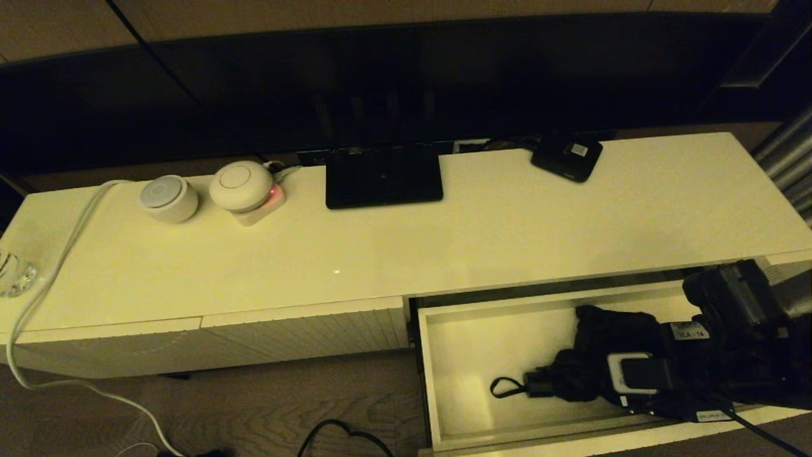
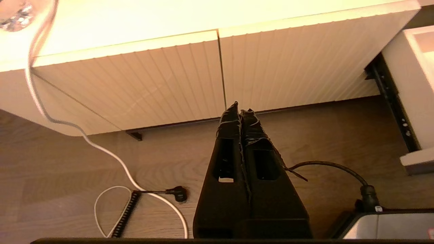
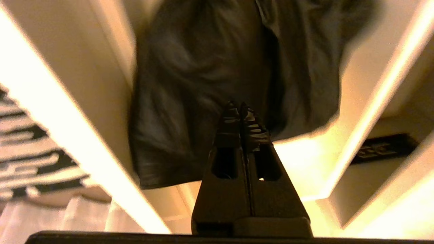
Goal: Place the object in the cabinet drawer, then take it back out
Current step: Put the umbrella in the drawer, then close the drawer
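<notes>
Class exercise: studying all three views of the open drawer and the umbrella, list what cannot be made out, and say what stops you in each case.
- Head view: the right arm covers part of the umbrella.
- Right wrist view: whether the right gripper pinches the fabric; its shut tips merge with the dark cloth.
- Head view: the drawer front is cut off by the frame edge.
- Head view: the left gripper is out of frame.

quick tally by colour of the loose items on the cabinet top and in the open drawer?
White: 2, round speaker and round puck
Black: 3, stand base, small box, umbrella
Clear: 1, glass thing at left edge
Total: 6
</notes>
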Available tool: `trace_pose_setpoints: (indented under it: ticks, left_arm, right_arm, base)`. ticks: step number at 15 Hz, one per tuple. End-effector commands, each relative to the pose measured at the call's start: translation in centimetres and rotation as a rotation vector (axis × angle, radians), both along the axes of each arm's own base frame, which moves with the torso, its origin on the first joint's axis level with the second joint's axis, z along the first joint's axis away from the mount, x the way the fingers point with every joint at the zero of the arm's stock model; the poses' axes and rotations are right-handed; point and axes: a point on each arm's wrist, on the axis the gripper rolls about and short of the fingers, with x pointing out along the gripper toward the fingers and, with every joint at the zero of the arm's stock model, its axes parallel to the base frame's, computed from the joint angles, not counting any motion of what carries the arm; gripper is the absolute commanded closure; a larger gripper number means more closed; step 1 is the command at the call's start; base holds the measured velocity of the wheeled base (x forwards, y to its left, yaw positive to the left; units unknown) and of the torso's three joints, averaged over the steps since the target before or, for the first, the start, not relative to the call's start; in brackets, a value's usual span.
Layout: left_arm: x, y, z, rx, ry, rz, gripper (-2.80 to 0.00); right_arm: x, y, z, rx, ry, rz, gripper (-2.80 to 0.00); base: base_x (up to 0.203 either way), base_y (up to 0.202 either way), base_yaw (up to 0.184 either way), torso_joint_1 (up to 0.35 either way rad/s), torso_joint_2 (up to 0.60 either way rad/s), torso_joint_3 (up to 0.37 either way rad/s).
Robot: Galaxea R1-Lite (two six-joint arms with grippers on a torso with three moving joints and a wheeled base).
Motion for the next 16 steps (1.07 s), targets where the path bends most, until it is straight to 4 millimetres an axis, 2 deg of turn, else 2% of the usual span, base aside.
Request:
trace_pose_setpoints:
  ticks: [1,3,5,9,11,13,16]
  left_arm:
    - [0.0,0.0,-0.1,0.0,0.003,0.0,0.0]
    - [0.0,0.0,-0.1,0.0,0.003,0.0,0.0]
    - [0.0,0.0,-0.1,0.0,0.003,0.0,0.0]
    - [0.0,0.0,-0.1,0.0,0.003,0.0,0.0]
    - [0.0,0.0,-0.1,0.0,0.003,0.0,0.0]
    - [0.0,0.0,-0.1,0.0,0.003,0.0,0.0]
    - [0.0,0.0,-0.1,0.001,0.003,0.0,0.0]
  right_arm:
    - [-0.1,-1.2,-0.5,-0.014,0.022,-0.022,0.0]
    - [0.0,-1.2,0.0,0.007,-0.001,-0.023,0.0]
    - [-0.5,-1.2,1.9,0.025,-0.078,-0.019,0.0]
    - [-3.6,-0.8,6.0,0.065,-0.243,0.026,0.0]
    - [-5.4,-0.4,7.3,0.112,-0.304,0.052,0.0]
    - [-7.3,0.1,7.9,0.138,-0.315,0.097,0.0]
    - [-9.6,0.2,5.8,0.115,-0.154,0.153,0.0]
  base:
    - [0.0,0.0,0.0,0.0,0.0,0.0]
    - [0.0,0.0,0.0,0.0,0.0,0.0]
    - [0.0,0.0,0.0,0.0,0.0,0.0]
    - [0.0,0.0,0.0,0.0,0.0,0.0]
    - [0.0,0.0,0.0,0.0,0.0,0.0]
    - [0.0,0.0,0.0,0.0,0.0,0.0]
    - [0.0,0.0,0.0,0.0,0.0,0.0]
